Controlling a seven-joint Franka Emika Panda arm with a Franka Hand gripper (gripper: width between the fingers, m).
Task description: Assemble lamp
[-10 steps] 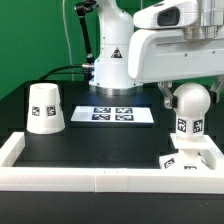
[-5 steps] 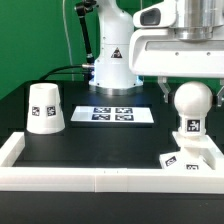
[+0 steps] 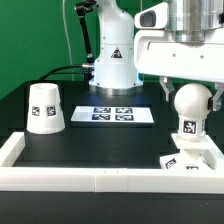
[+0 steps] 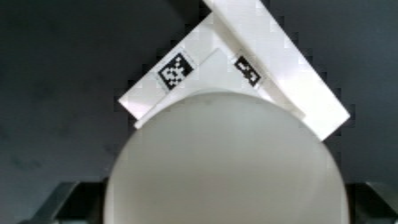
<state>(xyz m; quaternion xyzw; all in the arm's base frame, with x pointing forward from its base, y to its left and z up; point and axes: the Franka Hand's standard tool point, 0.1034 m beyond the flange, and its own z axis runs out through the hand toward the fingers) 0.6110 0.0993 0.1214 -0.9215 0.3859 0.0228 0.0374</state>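
Bulb (image 3: 192, 103) shifted slightly on base (image 3: 200, 156) vs. 1 s prior; prob. seating in progress. End effector (image 3: 190, 97) straddled bulb; gripper was closed on it.

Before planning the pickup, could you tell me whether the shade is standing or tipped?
Standing: the shade rests on its wide end, narrow end up.

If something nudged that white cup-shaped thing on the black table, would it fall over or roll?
The shade stands on its wider end, so a low push would probably slide it, not tip it. It looks like rigid moulded plastic, so probably light. Tipped over, its taper might roll it in a curve.
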